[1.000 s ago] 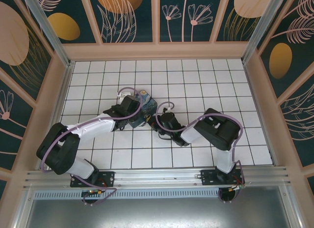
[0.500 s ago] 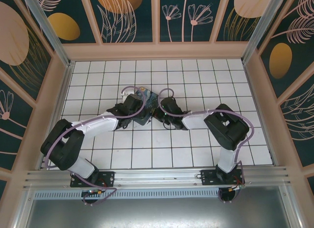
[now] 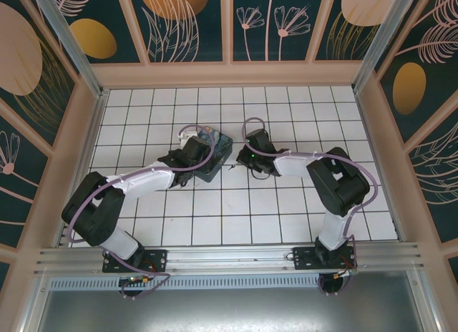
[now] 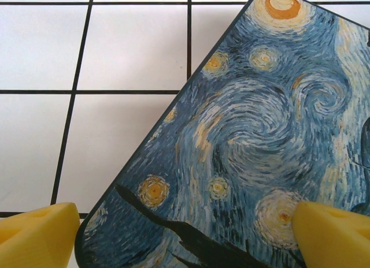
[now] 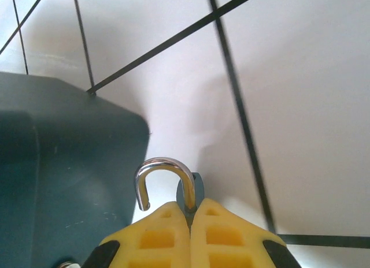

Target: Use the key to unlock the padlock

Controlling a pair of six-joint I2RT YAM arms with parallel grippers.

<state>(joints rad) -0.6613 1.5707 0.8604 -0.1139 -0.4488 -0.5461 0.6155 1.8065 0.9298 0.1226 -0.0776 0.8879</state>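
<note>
In the right wrist view the padlock (image 5: 169, 177) shows its silvery shackle swung open, one end free, with a dark blue part at its foot. My right gripper (image 5: 191, 213) is shut with the padlock at its fingertips, holding it just above the white tiles beside the dark box wall (image 5: 63, 164). The key is out of view. From above, my right gripper (image 3: 252, 154) sits just right of the starry-night box (image 3: 217, 147). My left gripper (image 4: 185, 239) hangs open over the box lid (image 4: 260, 135), one yellow fingertip (image 4: 40, 236) on each side, nothing between them.
The white tiled floor (image 3: 300, 110) stretches behind and to both sides of the arms. Tan walls (image 3: 229, 74) with dark floral panels close in the floor. Both arms reach toward the middle, their elbows (image 3: 336, 178) near the front.
My right gripper has swung away from the front toward the far side with the padlock in it, ending beside the box's right edge. The left arm has shifted slightly over the box.
</note>
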